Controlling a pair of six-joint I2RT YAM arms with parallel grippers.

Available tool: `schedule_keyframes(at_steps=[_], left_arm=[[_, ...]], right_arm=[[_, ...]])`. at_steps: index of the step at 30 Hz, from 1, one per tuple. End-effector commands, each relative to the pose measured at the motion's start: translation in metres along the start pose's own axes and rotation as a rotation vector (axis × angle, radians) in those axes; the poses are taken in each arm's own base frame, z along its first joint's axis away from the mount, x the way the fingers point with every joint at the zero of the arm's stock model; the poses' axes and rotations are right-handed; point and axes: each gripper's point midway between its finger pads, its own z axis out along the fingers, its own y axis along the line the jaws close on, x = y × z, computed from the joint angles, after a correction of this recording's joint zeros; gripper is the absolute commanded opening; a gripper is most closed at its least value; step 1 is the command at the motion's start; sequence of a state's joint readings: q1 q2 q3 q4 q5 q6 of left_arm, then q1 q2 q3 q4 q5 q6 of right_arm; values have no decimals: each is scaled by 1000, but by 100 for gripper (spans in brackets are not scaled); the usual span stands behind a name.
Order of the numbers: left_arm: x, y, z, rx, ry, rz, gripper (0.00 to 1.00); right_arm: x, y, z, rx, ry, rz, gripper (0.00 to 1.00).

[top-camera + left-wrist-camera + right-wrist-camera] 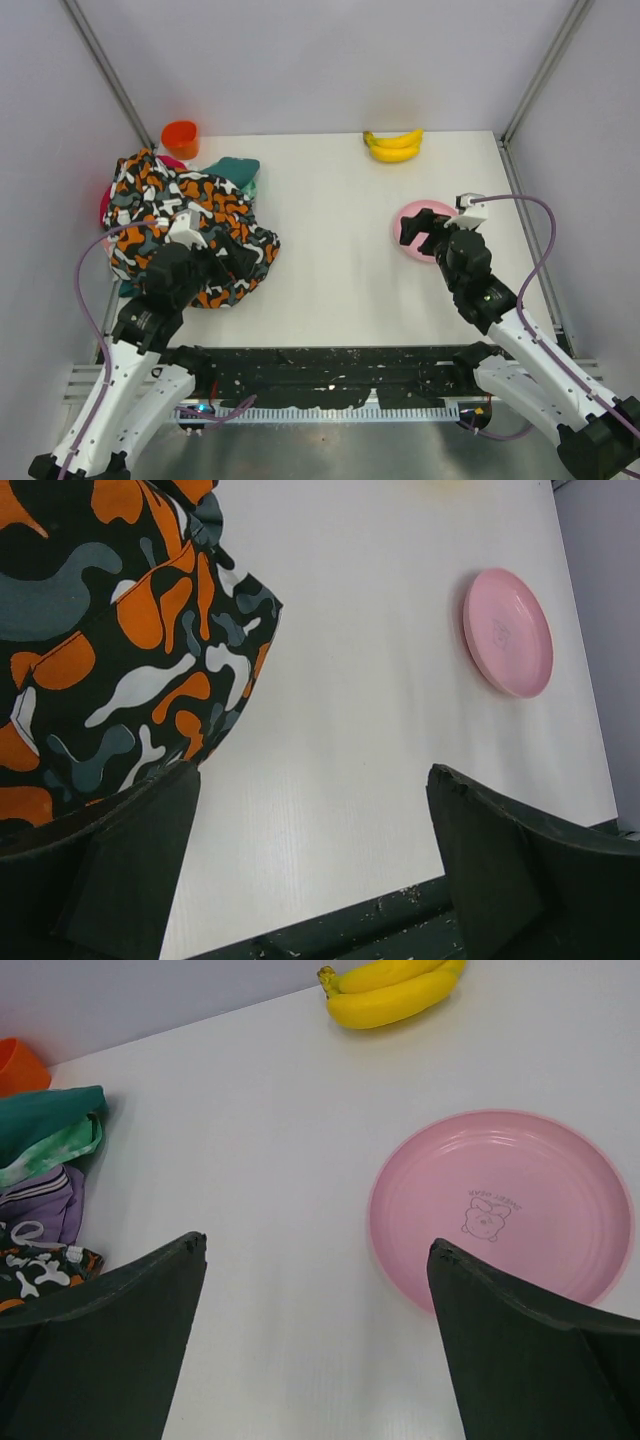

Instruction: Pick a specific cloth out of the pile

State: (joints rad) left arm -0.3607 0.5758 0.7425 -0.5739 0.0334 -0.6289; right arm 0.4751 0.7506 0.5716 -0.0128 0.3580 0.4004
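Left gripper (312,775): jaws spread wide, both dark fingers (130,870) at the near edge of the view, bare white counter (350,730) showing between them. Pile (110,650) fills the left side; only its orange, black and white patterned fabric is visible. Its near hem meets the left finger in view; contact cannot be told. Pink plate (508,630) lies far right, well apart from the pile, with a faint print at its centre.

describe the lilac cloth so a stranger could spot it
Go to the pile on the table's left side. At its edge facing the pink plate, the lilac cloth peeks out between a teal green piece and the orange patterned cloth. It alone is plain purple, with a striped band.
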Motion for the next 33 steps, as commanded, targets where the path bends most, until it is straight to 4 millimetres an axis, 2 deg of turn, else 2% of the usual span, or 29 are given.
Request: schedule_keyframes(at_steps=[1, 4, 10, 15, 20, 24, 26, 27, 29, 31, 33], left_arm=[[-18, -10, -2, 15, -44, 23, 100], [-10, -8, 2, -23, -7, 83, 100], [19, 7, 18, -217, 122, 283, 100], [50, 29, 49, -360, 266, 421, 100], [53, 61, 80, -594, 315, 560, 100], [30, 90, 86, -894, 304, 698, 100], [9, 106, 77, -1063, 304, 704, 98], [0, 112, 77, -1117, 302, 689, 91], [-25, 135, 71, -1232, 279, 604, 68], [-45, 150, 67, -1268, 270, 507, 58], [-75, 156, 61, -1293, 210, 464, 56]], right_arm=[[-19, 2, 0, -2, -82, 40, 95], [-19, 8, -1, -43, -100, 42, 95], [-9, 8, 3, -60, -96, 40, 95], [0, 9, 8, -61, -67, 25, 95], [9, 9, 13, -59, -37, 11, 95], [12, 12, 16, -68, -19, 6, 95], [13, 13, 17, -72, -12, 8, 95], [13, 14, 17, -78, -10, 8, 95], [14, 16, 18, -87, -5, 11, 95], [16, 19, 17, -104, 0, 15, 95], [17, 20, 18, -108, 2, 17, 95]])
